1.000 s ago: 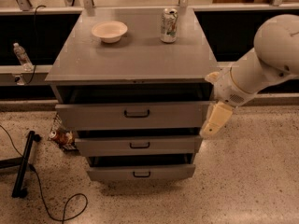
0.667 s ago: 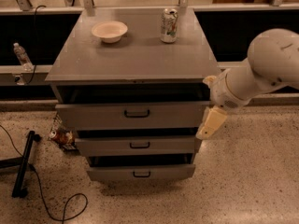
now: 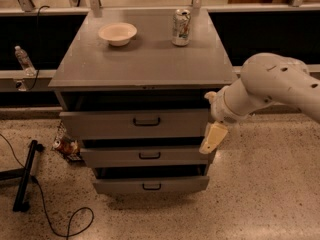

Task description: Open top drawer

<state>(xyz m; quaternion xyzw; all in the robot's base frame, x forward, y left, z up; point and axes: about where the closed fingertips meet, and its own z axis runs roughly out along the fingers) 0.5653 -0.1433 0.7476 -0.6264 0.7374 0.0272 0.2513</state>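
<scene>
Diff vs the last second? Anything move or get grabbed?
The pincer and its arm shifted left and slightly down, now at the right end of the top drawer front. The handle is untouched, nothing grabbed or released. The top drawer, bowl and can stayed put.

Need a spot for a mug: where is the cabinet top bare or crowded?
Bare: the front half of the cabinet top, from the bowl and the can forward to the edge, plus the gap between those two. Crowded: the back strip they occupy. Below, the end effector hangs by the right end of the top drawer, crowding that side.
</scene>
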